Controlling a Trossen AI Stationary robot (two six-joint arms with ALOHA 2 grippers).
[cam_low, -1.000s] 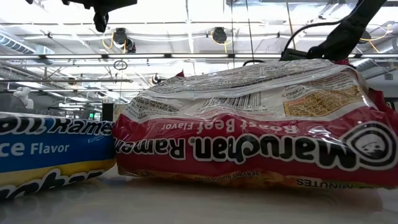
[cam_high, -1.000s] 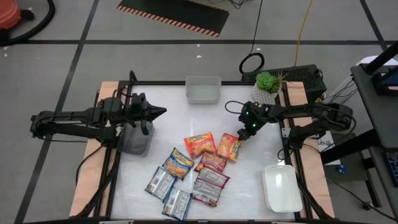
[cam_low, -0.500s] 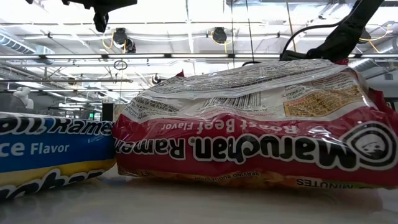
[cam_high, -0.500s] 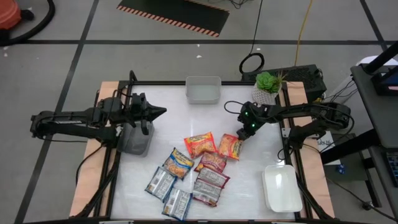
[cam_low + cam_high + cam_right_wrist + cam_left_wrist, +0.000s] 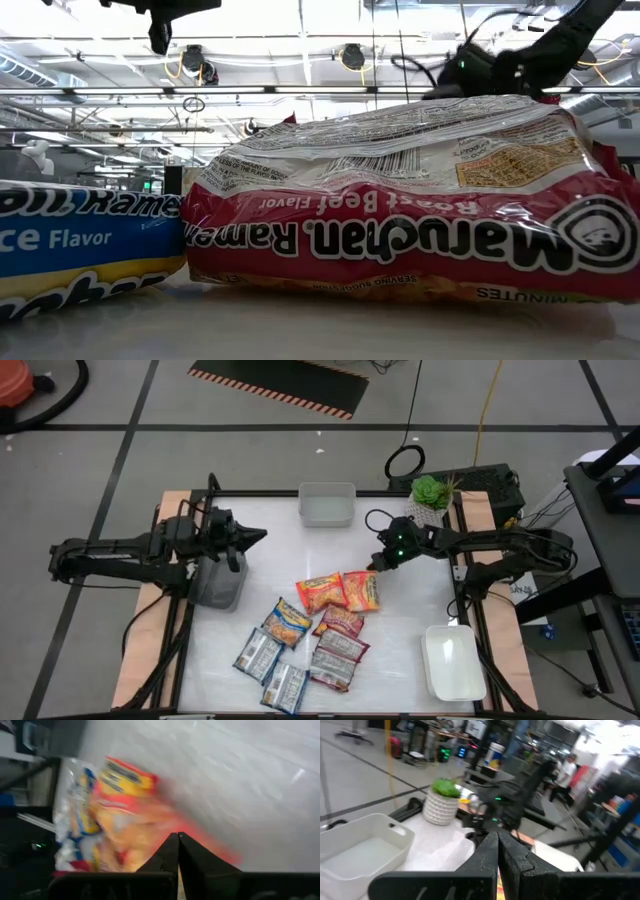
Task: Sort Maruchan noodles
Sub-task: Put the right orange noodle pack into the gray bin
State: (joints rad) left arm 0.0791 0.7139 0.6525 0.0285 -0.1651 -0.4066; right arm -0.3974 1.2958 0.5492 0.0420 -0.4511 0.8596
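Observation:
Several Maruchan noodle packets lie flat in a cluster at the table's middle: orange ones [image 5: 320, 592] [image 5: 287, 622], maroon-and-silver ones [image 5: 340, 648] and blue-silver ones [image 5: 258, 654]. A maroon packet [image 5: 400, 200] fills the low view, with a blue one [image 5: 80, 250] beside it. My right gripper [image 5: 380, 564] is shut and empty just above one more orange packet [image 5: 362, 591] at the cluster's far right. My left gripper [image 5: 256, 538] is shut and holds nothing, hovering beside the grey tray [image 5: 218, 584] at the table's left. My right gripper has its two shut fingers [image 5: 170, 851] just above the orange packet, at the packet's far right edge [image 5: 372, 575], coming slanting down from the table's far right. The packet [image 5: 125, 815] stretches away ahead of the fingers. Whether its near end still rests on the table, I cannot tell.
A pale tray [image 5: 326, 505] stands at the far edge, and a white tray [image 5: 452, 662] at the near right corner. A potted plant [image 5: 432, 498] sits at the far right. Bare tabletop lies between the packets and the far tray.
My right gripper has moved toward the far edge and a little to the left, and has shut. The orange packet below it has been drawn along toward the far edge and turned about, now standing next to the other orange packet. The left arm has kept still.

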